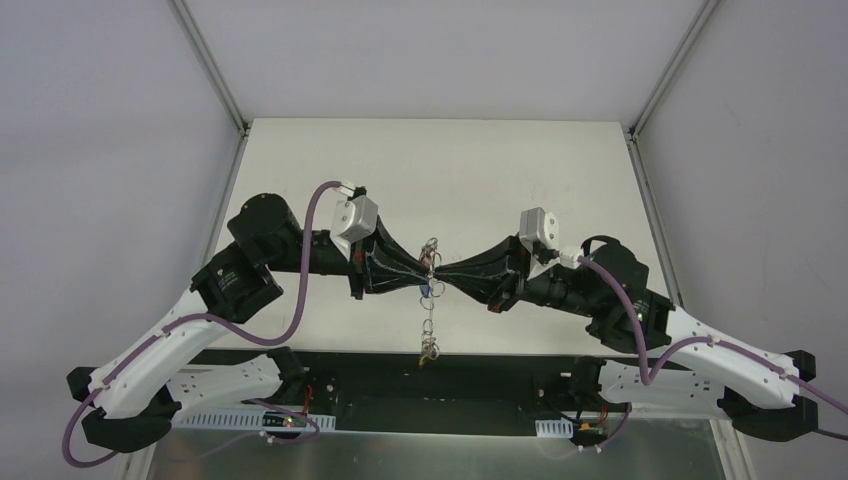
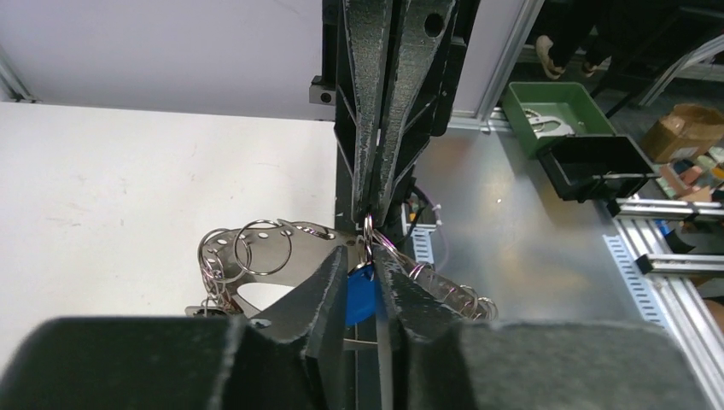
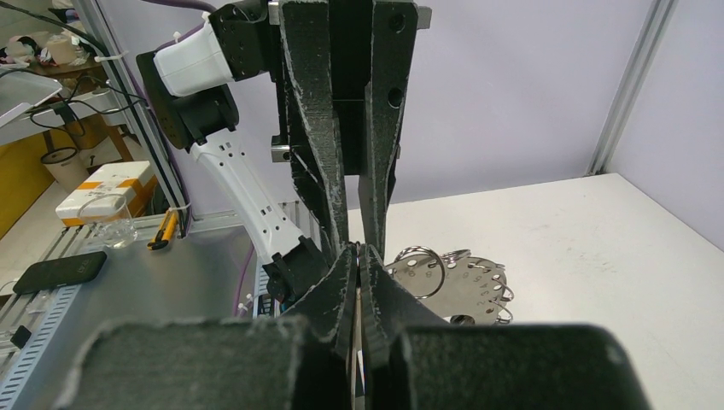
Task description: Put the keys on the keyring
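My two grippers meet tip to tip above the middle of the table. My left gripper (image 1: 422,272) (image 2: 369,252) is closing on the blue head of a key (image 2: 362,295). My right gripper (image 1: 441,275) (image 3: 357,249) is shut on a thin silvery ring (image 2: 369,229) just above that key. The keyring (image 1: 430,248) hangs between the tips: a silvery perforated piece with several small rings (image 2: 256,252) (image 3: 465,278), and a chain-like strand (image 1: 429,335) dropping toward the table's near edge. I cannot make out red keys.
White table (image 1: 330,170) with metal frame posts at its back corners. Off the table, a green bin (image 2: 555,111) and a black box (image 2: 598,166) show in the left wrist view. A phone (image 3: 60,272) and a small carton (image 3: 107,192) show in the right wrist view.
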You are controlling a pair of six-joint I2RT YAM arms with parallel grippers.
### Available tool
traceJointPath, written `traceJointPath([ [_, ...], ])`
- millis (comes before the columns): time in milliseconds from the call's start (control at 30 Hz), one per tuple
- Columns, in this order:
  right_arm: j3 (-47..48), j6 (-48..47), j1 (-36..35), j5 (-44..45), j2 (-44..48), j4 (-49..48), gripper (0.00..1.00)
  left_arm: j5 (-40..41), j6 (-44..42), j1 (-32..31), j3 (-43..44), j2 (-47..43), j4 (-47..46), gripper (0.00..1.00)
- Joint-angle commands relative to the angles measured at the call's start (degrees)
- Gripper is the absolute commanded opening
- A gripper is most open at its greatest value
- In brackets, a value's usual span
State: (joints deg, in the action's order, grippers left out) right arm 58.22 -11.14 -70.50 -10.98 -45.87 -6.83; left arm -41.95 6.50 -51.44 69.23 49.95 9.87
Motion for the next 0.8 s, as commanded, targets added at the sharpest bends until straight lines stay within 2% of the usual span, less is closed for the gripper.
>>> traceJointPath([
  [0,2.4,0.7,-0.3,-0.9,0.4,-4.8,0.0,-1.7,-0.9,-0.4,0.5,-0.1,-1.7,0.11],
  [200,2.4,0.5,-0.3,-0.8,0.6,-4.8,0.0,-1.6,-1.0,-0.4,0.1,-0.4,-1.4,0.12],
  [400,2.2,0.5,-0.3,-0.8,0.5,-4.8,0.0,-0.9,-1.1,-0.4,-0.4,-1.4,-1.3,0.31],
  [600,2.2,0.6,-0.3,-0.9,0.4,-5.1,0.0,-1.0,-1.0,-0.4,-0.5,-1.3,-1.3,0.31],
  [767,2.2,0.7,-0.3,-0.8,0.5,-5.2,0.0,-0.9,-1.5,-0.4,-0.6,-1.5,-0.9,0.24],
])
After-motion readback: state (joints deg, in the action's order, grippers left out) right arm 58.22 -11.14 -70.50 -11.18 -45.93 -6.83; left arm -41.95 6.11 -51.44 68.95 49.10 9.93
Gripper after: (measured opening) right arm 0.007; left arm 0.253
